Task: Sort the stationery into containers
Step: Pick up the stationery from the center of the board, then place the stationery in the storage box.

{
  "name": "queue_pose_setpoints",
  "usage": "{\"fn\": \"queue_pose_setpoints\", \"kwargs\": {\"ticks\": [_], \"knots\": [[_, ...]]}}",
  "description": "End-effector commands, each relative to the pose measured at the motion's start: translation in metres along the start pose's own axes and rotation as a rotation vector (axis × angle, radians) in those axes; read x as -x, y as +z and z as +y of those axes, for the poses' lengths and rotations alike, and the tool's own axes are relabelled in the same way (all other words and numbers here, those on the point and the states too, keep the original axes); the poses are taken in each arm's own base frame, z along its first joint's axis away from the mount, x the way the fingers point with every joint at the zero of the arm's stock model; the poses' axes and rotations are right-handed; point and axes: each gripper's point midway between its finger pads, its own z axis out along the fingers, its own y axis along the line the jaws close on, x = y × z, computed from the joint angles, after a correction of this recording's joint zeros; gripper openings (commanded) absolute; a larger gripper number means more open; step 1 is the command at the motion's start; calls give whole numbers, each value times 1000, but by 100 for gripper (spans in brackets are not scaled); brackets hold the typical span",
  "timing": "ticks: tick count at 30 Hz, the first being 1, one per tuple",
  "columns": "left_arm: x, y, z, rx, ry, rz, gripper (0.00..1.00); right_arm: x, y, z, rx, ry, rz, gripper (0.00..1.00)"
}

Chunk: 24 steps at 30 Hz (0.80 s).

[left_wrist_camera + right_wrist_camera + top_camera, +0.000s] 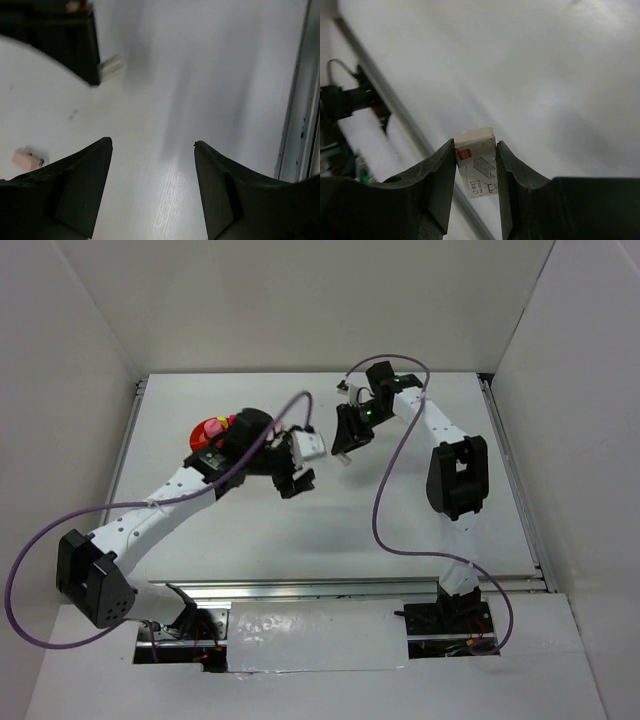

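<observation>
While the right end effector (475, 146) pinched a small white box (479, 175) between its two fingers, the box stood upright in the grip. Its top edge poked just past the fingertips, and a red label and a line drawing of staples faced the wrist camera. Bare white counter (545, 75) lay beyond it; the box was held clear of the counter. From above, this end effector hung over the far half of the counter, with the box's pale end showing beneath it. The right arm (460, 475) ran from it toward 1 o'clock, folded at an elbow and dropped to its base at 5 o'clock.

The left end effector (152, 143) was spread wide over bare counter, with nothing between its fingers. In its wrist view a small pink eraser (27, 159) lay on the counter at about 9 o'clock of the gap, apart from the near finger. The dark right end effector with the pale box showed at 11 o'clock, and a metal rail (300, 110) ran along the 3 o'clock edge.

From above, the two end effectors were near one another but not touching, the right at 2 o'clock of the left. The orange tub (203, 436) sat at 10 o'clock of the left end effector, largely hidden behind the left arm (150, 515). A pink-capped item (212, 427) stood in it; which compartment could not be told.
</observation>
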Motion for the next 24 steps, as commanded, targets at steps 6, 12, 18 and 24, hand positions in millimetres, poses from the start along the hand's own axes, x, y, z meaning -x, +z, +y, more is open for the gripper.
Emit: {"fn": "queue_pose_setpoints", "kwargs": {"ticks": [6,12,18,24], "knots": [[6,20,-43,-69,601,45,74,-60,25,89,255,213,182,0],[-17,30,-58,-163,740,83,74,-76,31,123,309,211,233,0],[-38,31,-73,-269,781,113,76,-81,33,135,367,224,261,0],[-45,38,-78,-313,793,135,69,-85,35,148,397,216,283,0]]}}
